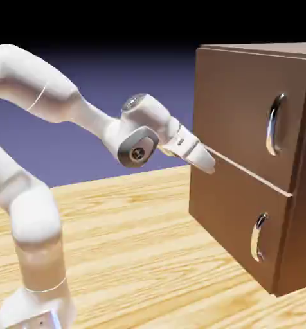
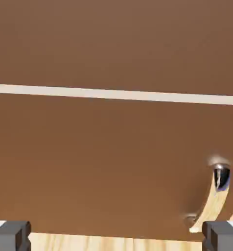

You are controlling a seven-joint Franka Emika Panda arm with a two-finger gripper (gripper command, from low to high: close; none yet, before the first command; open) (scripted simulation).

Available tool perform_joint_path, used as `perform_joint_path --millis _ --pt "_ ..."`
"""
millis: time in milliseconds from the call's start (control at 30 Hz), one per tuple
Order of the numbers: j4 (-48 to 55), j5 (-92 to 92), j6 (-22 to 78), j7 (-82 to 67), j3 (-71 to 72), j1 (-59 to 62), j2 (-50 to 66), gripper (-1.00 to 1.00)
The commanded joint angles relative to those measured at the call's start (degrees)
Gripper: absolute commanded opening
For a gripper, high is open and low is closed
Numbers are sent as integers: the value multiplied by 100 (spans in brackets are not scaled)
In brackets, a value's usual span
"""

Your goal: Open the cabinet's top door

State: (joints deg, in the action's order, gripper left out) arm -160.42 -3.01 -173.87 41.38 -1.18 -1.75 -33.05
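The cabinet (image 1: 245,205) is a dark brown box at the exterior view's right. Its top door (image 1: 239,109) is the taller upper panel, flat and flush, with a vertical silver handle (image 1: 276,123) near its right side. My gripper (image 1: 206,162) hovers at the front's left edge, level with the pale seam (image 1: 252,172) between the panels and well left of that handle. In the hand view the fingertips (image 2: 11,235) stand wide apart and open, nothing between them. The top door (image 2: 116,44) fills the area above the seam (image 2: 116,93); its handle is out of this view.
The shorter lower panel (image 1: 233,225) carries a smaller silver handle (image 1: 258,238), which also shows in the hand view as the lower handle (image 2: 214,196) at the right. The wooden table (image 1: 136,257) runs under the arm and cabinet.
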Motion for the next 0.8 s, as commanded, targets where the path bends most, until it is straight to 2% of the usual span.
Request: perform_joint_path --millis 0,767 --pt "48 -250 11 -89 -98 -88 -32 0" --pt "1147 -5981 265 -2142 -2357 -2108 -773 0"
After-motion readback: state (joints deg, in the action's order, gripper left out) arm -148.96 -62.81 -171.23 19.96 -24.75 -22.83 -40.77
